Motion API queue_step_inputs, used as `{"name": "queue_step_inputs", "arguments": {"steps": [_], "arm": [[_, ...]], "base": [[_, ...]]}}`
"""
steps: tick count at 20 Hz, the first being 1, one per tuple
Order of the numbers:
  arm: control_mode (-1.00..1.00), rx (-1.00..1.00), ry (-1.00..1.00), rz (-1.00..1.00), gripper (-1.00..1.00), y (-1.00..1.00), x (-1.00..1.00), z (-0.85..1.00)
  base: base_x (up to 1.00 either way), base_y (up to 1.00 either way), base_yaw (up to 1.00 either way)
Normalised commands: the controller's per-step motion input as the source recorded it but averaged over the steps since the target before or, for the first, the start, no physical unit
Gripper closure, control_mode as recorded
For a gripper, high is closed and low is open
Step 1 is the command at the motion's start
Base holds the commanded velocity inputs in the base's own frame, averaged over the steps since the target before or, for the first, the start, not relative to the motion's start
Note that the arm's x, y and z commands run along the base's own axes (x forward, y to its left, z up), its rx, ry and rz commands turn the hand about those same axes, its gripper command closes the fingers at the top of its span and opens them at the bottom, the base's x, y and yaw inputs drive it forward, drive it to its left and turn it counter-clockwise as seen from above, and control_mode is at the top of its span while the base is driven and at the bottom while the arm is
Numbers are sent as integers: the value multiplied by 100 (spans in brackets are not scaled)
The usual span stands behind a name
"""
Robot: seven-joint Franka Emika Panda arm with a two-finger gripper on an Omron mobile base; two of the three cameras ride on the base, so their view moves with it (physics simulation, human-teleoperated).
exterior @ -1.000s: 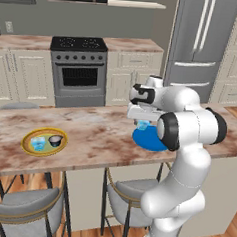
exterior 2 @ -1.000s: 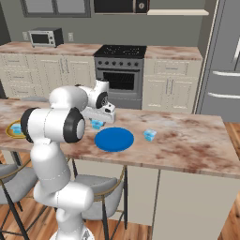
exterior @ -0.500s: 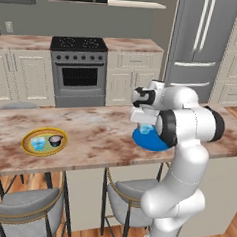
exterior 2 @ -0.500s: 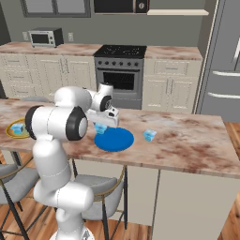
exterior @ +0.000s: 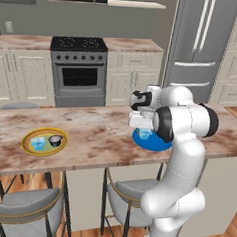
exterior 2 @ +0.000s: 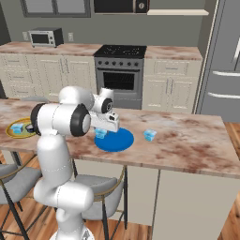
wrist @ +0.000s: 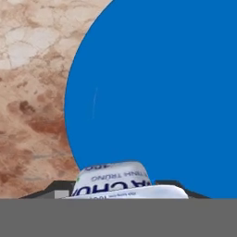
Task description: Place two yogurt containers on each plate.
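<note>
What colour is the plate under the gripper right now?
Solid bright blue, no rim pattern. The plate shows best in the hand view, below the gripper.

Printed lettering appears on the yogurt container (wrist: 113, 180) at the bottom of the hand view, over the near edge of the blue plate (wrist: 162, 92). One line reads partly "NH TRUNG"; larger dark letters below read roughly "ACHO". Both are cut off, so the full wording cannot be made out.
</note>
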Motion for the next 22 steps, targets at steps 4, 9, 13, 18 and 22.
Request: {"name": "queue_step_inputs", "arguments": {"steps": [4,9,13,18,22], "arm": [[-100,0,0,0,100,-20,0,-9],[-100,0,0,0,100,-16,0,-15],[-100,0,3,0,-100,-2,0,-22],[-100,0,5,0,-100,-6,0,-10],[-100,0,0,0,-100,-23,0,0]], "base": [[0,0,0],[0,0,0],[0,0,0],[0,0,0],[0,0,0]]}}
